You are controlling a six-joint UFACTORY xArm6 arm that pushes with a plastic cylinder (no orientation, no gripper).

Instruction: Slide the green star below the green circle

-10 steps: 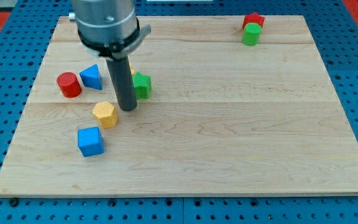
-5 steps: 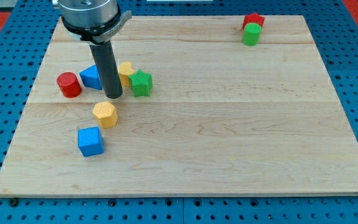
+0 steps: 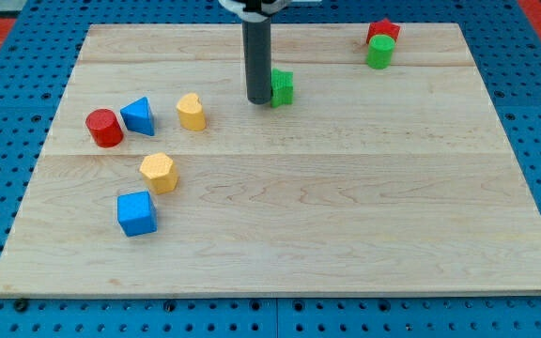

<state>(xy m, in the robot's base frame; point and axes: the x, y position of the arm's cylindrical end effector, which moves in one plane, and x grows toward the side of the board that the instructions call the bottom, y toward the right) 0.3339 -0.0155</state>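
The green star (image 3: 282, 87) lies on the wooden board toward the view's top, centre. My tip (image 3: 257, 100) stands right against its left side, partly hiding it. The green circle (image 3: 379, 52) sits near the view's top right, with a red star (image 3: 383, 30) touching it just above. The green star is left of and slightly lower than the green circle, well apart from it.
On the view's left lie a red cylinder (image 3: 104, 128), a blue triangle (image 3: 138, 115), a yellow heart (image 3: 192, 111), a yellow hexagon (image 3: 159, 173) and a blue cube (image 3: 136, 212). The board's edge (image 3: 270, 290) runs along the view's bottom.
My tip has swept from the left cluster up and to the right, carrying the green star with it toward the green circle. The yellow heart now stands alone.
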